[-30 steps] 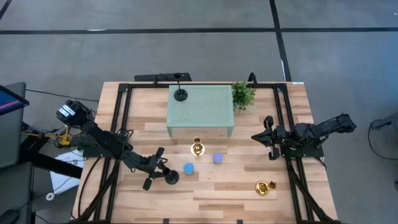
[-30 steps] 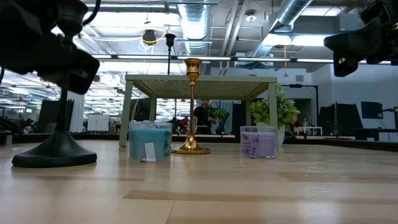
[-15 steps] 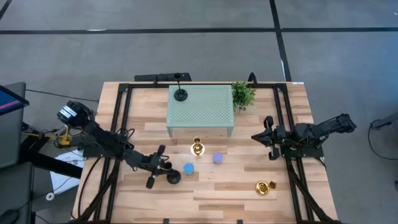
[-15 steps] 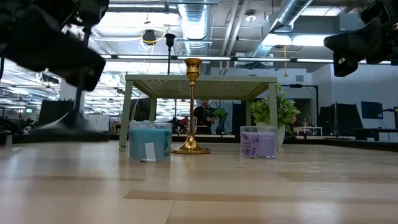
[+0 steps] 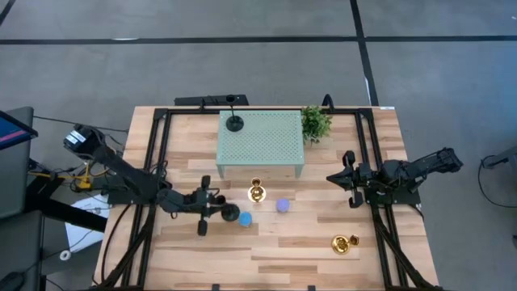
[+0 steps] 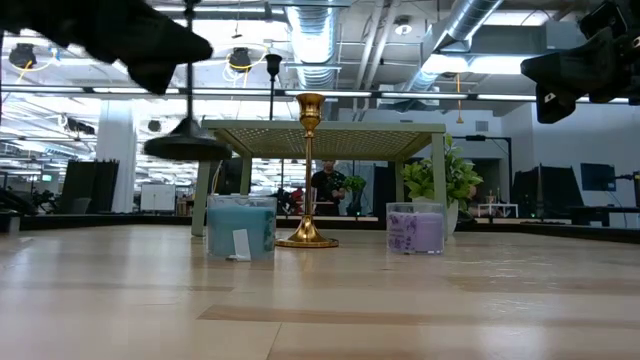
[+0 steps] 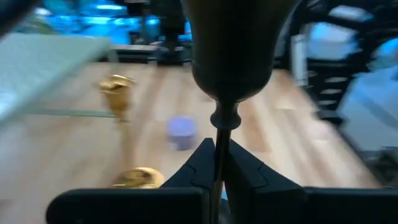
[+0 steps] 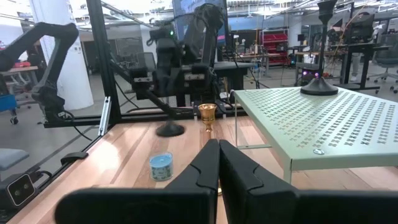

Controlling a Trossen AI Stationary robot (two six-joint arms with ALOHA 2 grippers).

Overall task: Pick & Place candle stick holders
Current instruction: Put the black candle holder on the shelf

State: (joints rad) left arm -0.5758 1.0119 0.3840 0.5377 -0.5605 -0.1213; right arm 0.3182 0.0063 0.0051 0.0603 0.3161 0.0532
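One black candle stick holder is gripped by its stem in the left gripper and held clear of the wooden table; its top is cut off in the low view. The right gripper is clenched empty at the table's right side. Another black holder stands on the green perforated stand; an upright gold holder and a second upright gold one are seen on the table.

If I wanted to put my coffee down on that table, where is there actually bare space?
Free: the green shelf's top right of the black holder, and the wood along the near edge between the left gripper and the right-hand gold holder. Crowded: just in front of the shelf, with the other gold holder, blue candle and purple candle.
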